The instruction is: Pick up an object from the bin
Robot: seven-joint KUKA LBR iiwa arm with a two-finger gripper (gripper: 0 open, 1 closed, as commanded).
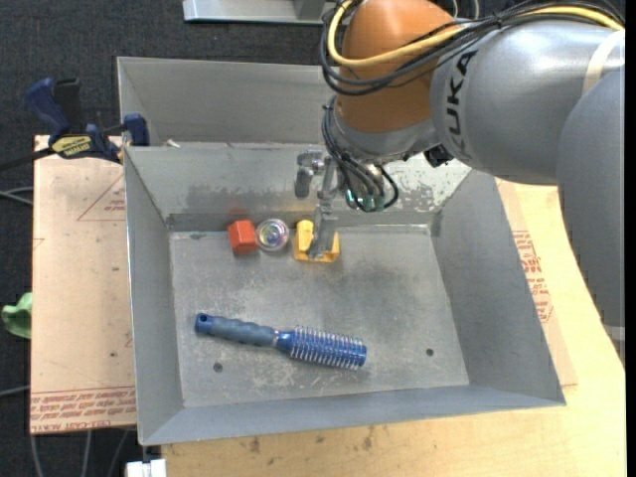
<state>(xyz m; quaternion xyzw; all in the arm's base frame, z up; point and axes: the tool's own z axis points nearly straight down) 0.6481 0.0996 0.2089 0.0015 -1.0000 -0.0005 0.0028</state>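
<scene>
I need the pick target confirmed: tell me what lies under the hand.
A small yellow block lies under the hand, by the bin's back wall, next to a shiny round thing. The hand covers part of the block, so its whole shape is hidden.

In the bin (149,266), 3 small things lie in a row at the foot of the back wall: a cube (241,236) leftmost, a round cap (272,234) just beside it on the right, then a block (308,246). The gripper (325,235) stands over this block. A brush (288,341) lies well apart, nearer the front, with its handle to the left.
</scene>
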